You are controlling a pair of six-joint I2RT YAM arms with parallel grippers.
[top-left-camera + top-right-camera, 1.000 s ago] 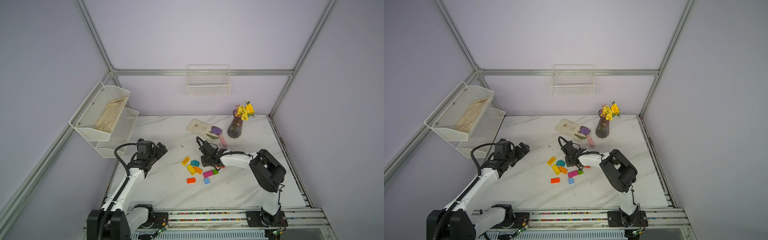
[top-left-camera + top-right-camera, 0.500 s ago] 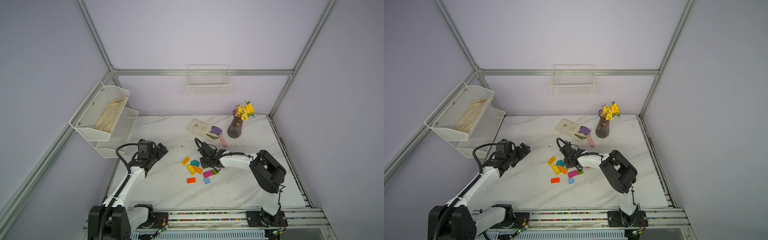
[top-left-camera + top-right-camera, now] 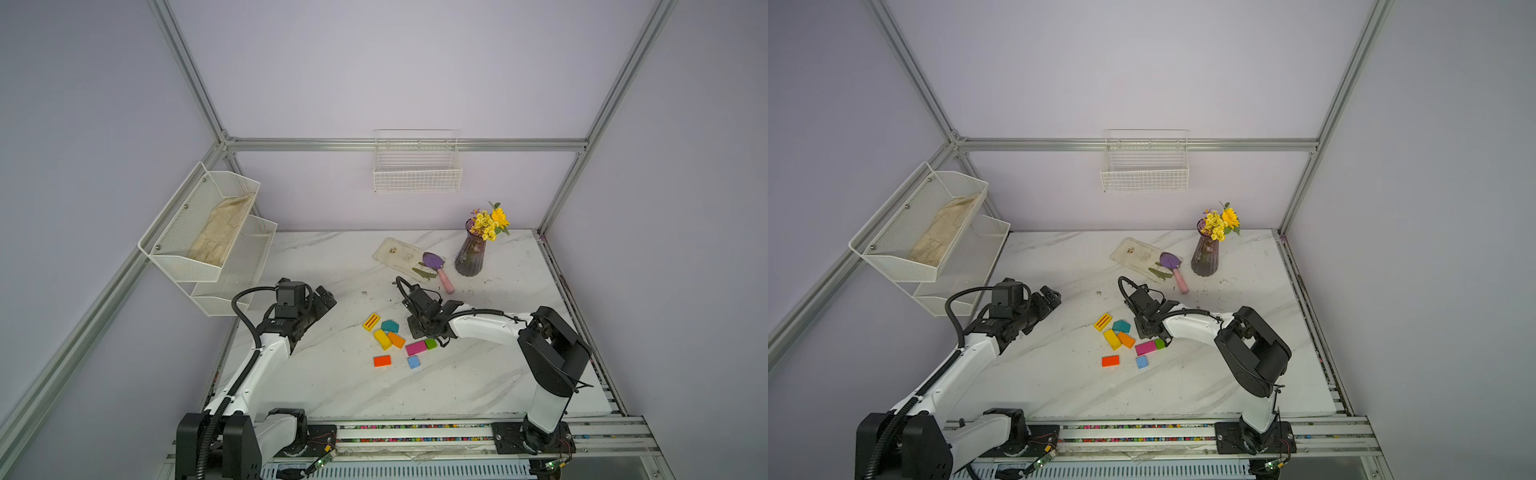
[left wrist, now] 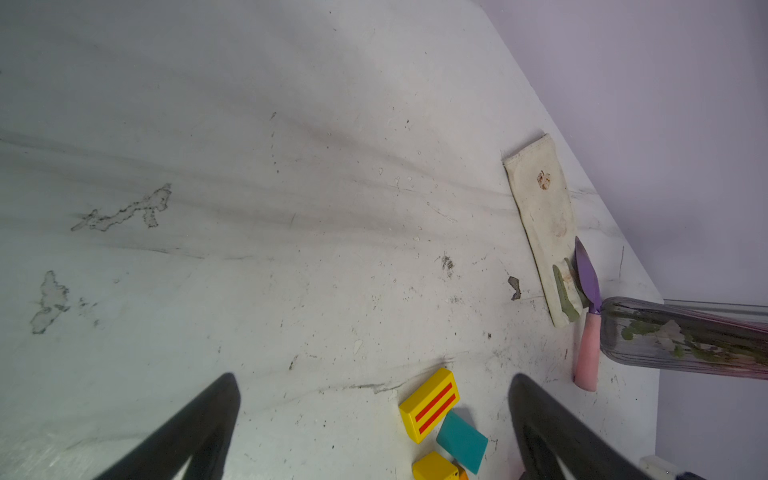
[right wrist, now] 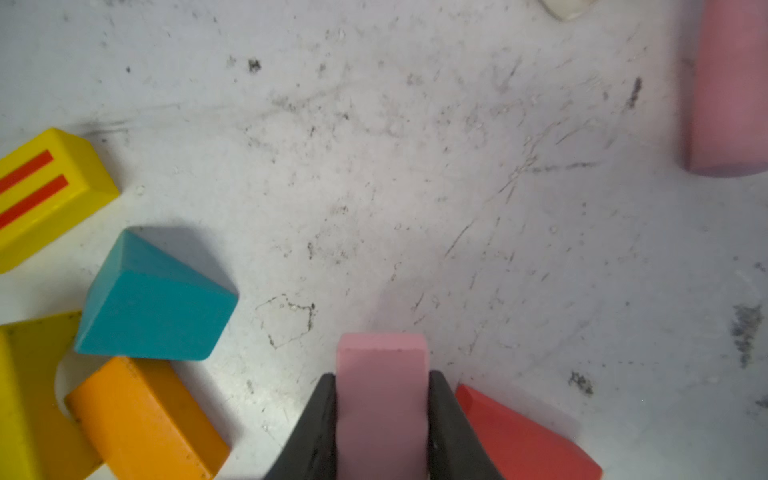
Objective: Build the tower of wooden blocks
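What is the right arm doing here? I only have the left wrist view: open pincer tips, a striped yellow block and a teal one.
Observer: The right wrist view shows the right pincer shut on a pink block.
Operator: Is anything crowding that grip?
Observer: A red block lies close beside the pincer. I cannot tell whether they touch.
Operator: Is any tower standing yet?
Observer: None that I can see. In both top views a magenta block, a green block and a blue block lie flat on the table.
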